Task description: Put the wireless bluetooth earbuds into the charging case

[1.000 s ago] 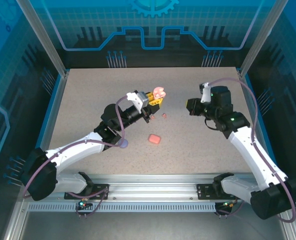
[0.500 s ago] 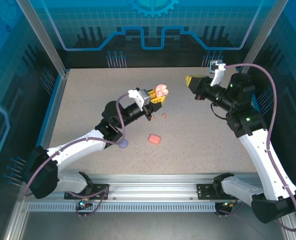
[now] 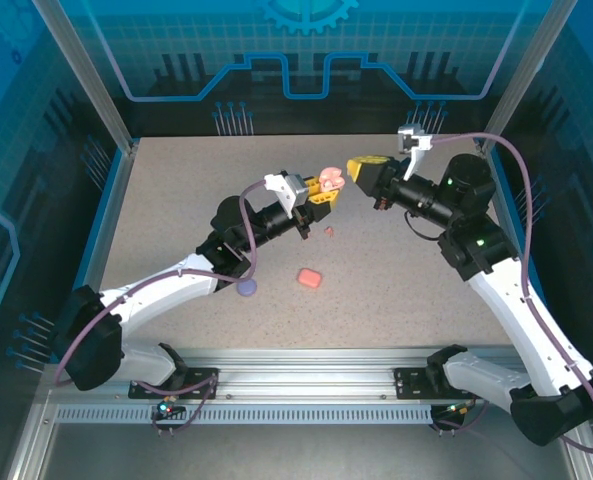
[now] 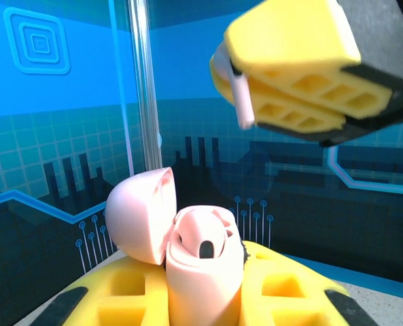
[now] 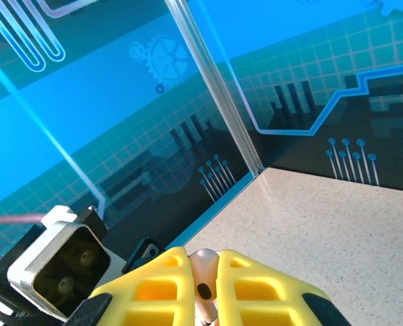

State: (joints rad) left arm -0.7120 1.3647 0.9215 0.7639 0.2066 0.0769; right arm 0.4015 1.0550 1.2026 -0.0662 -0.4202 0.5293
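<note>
Holding the pink case (image 4: 202, 272) up off the table (image 3: 176, 200) with its lid flipped back, the left jaws clamp its base so the socket faces the right jaws. These hang at its 2 o'clock, pinched shut on a pale earbud (image 4: 242, 102), stem out, ready, I'd guess, for insertion.

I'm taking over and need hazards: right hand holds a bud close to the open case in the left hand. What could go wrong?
The earbud pinched in the right hand is not yet over the slot, so it may catch the charging case rim.
The left hand holds the case off the table; a hard push could dislodge it.
The open lid beside the slot could be struck.
</note>
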